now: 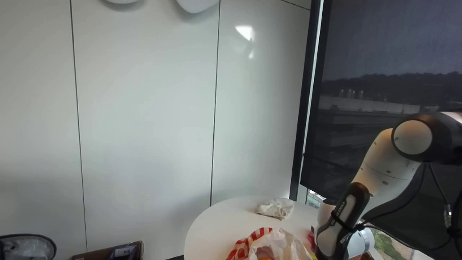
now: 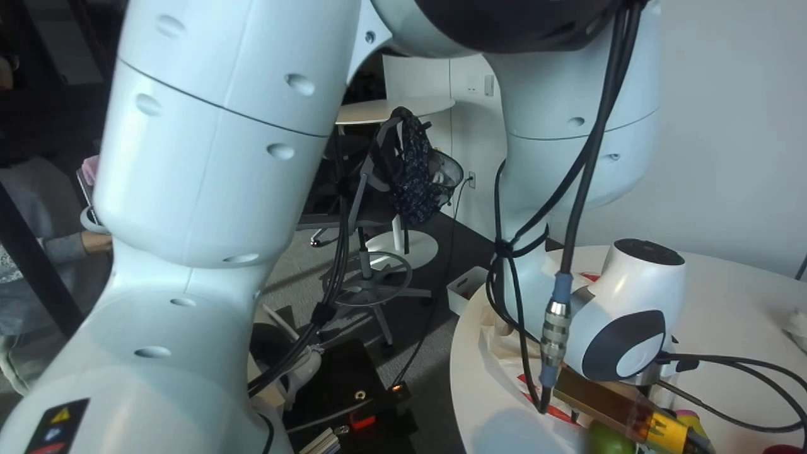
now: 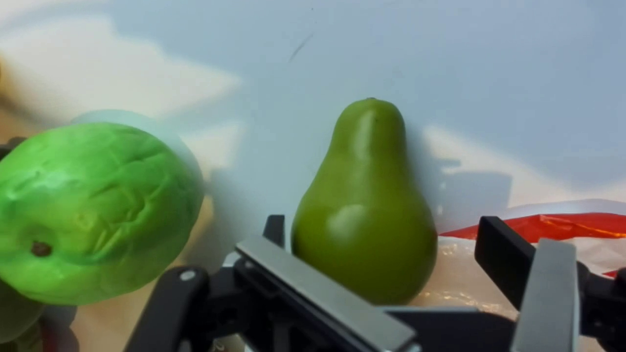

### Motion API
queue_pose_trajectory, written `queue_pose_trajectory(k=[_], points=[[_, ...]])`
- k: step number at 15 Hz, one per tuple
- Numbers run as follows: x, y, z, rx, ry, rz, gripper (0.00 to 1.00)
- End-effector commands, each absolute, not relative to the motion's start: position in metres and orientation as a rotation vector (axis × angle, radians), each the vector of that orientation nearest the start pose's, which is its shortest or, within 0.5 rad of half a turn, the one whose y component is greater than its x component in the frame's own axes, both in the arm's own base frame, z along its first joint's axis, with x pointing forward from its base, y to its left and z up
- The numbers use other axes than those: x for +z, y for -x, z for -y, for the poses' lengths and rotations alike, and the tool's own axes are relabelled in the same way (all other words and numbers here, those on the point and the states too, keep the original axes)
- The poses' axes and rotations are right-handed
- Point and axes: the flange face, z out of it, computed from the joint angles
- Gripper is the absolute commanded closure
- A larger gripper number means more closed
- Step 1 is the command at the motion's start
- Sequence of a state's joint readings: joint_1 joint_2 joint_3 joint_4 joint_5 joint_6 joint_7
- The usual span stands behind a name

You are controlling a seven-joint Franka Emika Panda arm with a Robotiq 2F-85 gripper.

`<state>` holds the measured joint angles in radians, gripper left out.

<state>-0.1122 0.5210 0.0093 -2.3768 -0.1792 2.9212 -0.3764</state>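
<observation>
Watching a green pear (image 3: 364, 210) through a spread pincer (image 3: 384, 234)

In the wrist view the pincer's fingers (image 3: 545, 293) stand wide apart, pinching nothing. The pear shows between them on the counter (image 3: 440, 58), seemingly on its side, perhaps because its rounded base stands poorly. No counter edge appears, so I can't place it against one. A lumpy green fruit (image 3: 98, 205) sits beside it, apart.

In an exterior view, I see a red-striped plastic bag (image 1: 281, 242) slumping inward of the counter's curved edge, likely too limp to stand; a crumpled pale cloth (image 1: 275, 208) lies near the far edge.

In an exterior view, cables (image 2: 611, 88) are strapped to the arm (image 2: 202, 157), I'd guess to restrain their slack; I can't make out the fingers there.
</observation>
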Motion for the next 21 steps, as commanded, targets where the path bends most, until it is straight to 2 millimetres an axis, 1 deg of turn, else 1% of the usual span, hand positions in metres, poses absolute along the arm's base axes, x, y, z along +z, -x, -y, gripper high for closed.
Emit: queue_pose_trajectory(k=[1, 2, 4, 5, 8, 9, 11, 14, 16, 18, 21], points=[[0.102, -0.499, 0.044, -0.077, 3.110, 0.763, 0.25], [0.102, -0.499, 0.045, -0.068, 3.112, 0.766, 0.26], [0.109, -0.496, 0.049, -0.049, 3.132, 0.781, 0.42], [0.113, -0.495, 0.051, -0.037, 3.138, 0.787, 0.51], [0.124, -0.492, 0.055, -0.012, 3.156, 0.769, 0.52], [0.134, -0.487, 0.049, -0.018, 3.143, 0.812, 0.52], [0.151, -0.478, 0.033, -0.024, 3.099, 0.919, 0.52], [0.170, -0.470, -0.003, -0.055, 3.030, 1.083, 0.52], [0.186, -0.466, -0.024, -0.119, 2.989, 1.173, 0.52], [0.192, -0.469, -0.049, -0.236, 2.931, 1.282, 0.52], [0.197, -0.480, -0.082, -0.388, 2.864, 1.402, 0.52]])
